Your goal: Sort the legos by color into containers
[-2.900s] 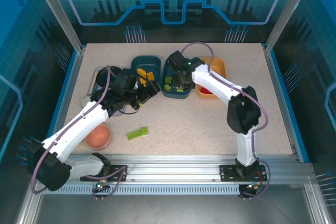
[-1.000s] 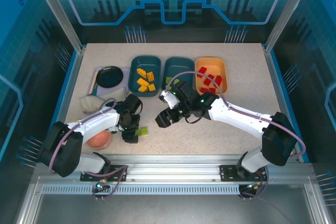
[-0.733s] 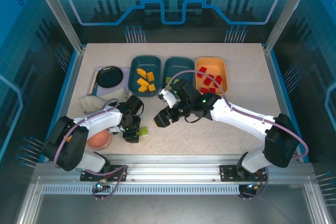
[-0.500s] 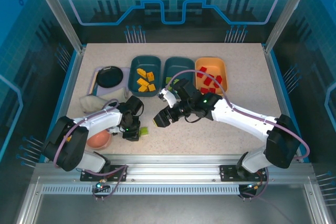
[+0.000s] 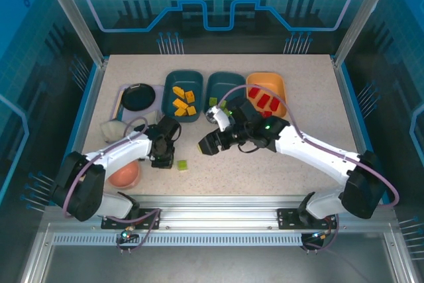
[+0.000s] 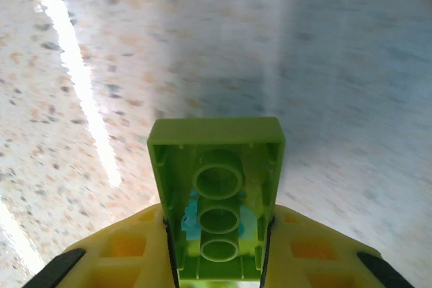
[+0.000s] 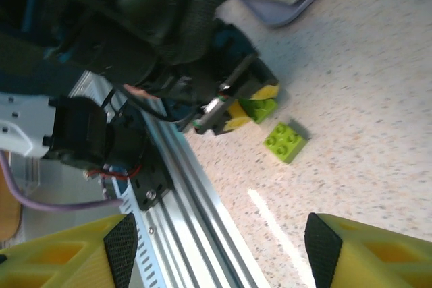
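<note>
Left hand (image 6: 217, 247) clamps a green lego (image 6: 214, 166); a second lego (image 7: 285, 141) lies just beside; right hand (image 7: 216, 244) gapes open.

Beside the loose green lego (image 5: 181, 164), the left gripper (image 5: 163, 161) hides its fingertips under its own body from above. On the left wrist camera the held green lego (image 6: 216, 193) has its near end sunk between the yellow pads (image 6: 121, 257) and cut by the bottom edge; the table (image 6: 337, 45) past it is blurred. Farther from the loose green lego, the right arm (image 5: 311, 150) covers the middle teal tray's (image 5: 226, 75) near end.
</note>
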